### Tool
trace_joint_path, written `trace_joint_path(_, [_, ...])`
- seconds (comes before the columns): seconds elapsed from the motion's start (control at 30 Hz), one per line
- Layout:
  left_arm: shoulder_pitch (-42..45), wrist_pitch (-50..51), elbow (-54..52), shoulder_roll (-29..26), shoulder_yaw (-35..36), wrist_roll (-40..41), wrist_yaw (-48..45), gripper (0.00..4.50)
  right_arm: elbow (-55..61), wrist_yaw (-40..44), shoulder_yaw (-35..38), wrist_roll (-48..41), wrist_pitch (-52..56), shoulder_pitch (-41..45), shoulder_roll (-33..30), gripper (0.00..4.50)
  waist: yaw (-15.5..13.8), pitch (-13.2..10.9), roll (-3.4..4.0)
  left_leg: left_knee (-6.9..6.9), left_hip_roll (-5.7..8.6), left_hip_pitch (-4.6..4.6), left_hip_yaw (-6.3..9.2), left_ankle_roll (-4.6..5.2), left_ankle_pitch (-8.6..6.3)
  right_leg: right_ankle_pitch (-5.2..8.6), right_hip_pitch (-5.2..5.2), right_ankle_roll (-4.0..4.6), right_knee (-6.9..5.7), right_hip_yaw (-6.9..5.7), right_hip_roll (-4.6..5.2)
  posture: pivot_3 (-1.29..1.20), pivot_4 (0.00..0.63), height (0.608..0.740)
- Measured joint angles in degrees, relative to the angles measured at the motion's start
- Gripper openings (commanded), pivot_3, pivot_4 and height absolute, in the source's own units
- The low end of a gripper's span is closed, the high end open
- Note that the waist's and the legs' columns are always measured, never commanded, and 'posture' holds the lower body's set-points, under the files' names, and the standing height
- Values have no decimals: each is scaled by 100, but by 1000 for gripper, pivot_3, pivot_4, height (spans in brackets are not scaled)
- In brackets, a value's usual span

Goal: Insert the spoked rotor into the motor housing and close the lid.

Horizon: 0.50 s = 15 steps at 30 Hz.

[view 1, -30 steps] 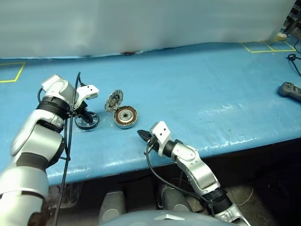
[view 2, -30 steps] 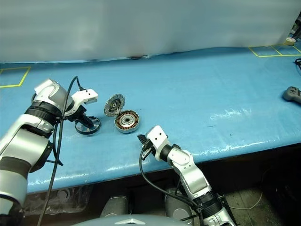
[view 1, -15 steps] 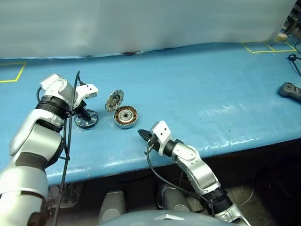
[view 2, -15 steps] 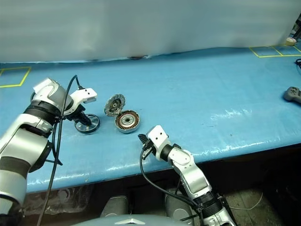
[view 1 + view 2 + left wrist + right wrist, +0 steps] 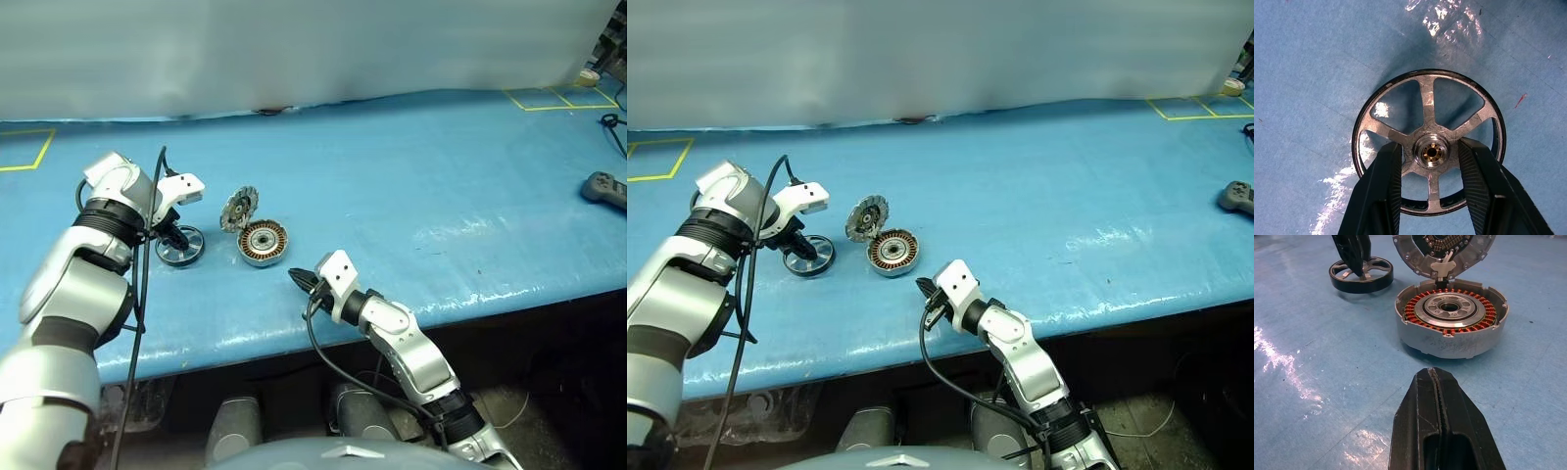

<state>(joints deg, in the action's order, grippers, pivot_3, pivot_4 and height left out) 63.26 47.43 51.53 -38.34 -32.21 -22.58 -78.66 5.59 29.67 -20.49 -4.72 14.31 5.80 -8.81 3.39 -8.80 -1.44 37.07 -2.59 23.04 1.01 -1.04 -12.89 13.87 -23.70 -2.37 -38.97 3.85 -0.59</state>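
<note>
my left gripper (image 5: 1429, 161) points down over the spoked rotor (image 5: 179, 245), its two black fingers (image 5: 1380, 191) partly closed, one on either side of the shiny centre hub and reaching through the gaps between the spokes. the pads sit right against the hub, so i have it pinched, though i cannot tell whether the wheel rests on the surface or hangs just clear of it. the rotor sits level on the blue table cover (image 5: 411, 166), on my left side, just beside the motor housing (image 5: 263, 242) and apart from it.

the housing stands open on the cover, its ring of copper windings and silver centre facing up. the lid (image 5: 236, 209) is swung back on its hinge at the far rim, standing tilted, its segmented inner face turned toward me.

my right gripper (image 5: 297, 280) hangs low near the front edge of the cover, on the near side of the housing and apart from it, pointing toward it almost level. its fingers (image 5: 1422, 431) are pressed fully together with nothing between them.

far off to my right a grey handheld controller (image 5: 603, 187) lies on the cover
</note>
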Motion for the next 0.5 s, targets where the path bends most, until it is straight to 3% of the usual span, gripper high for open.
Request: trace_joint_path(0.5, [-16,-14,-41,-148,50,128,-73,1443,0,4,11,0,1,11,-1,0,10,0,0,-1,0,4,0,0,0,0,-4,0,1,0,0,0,150,740])
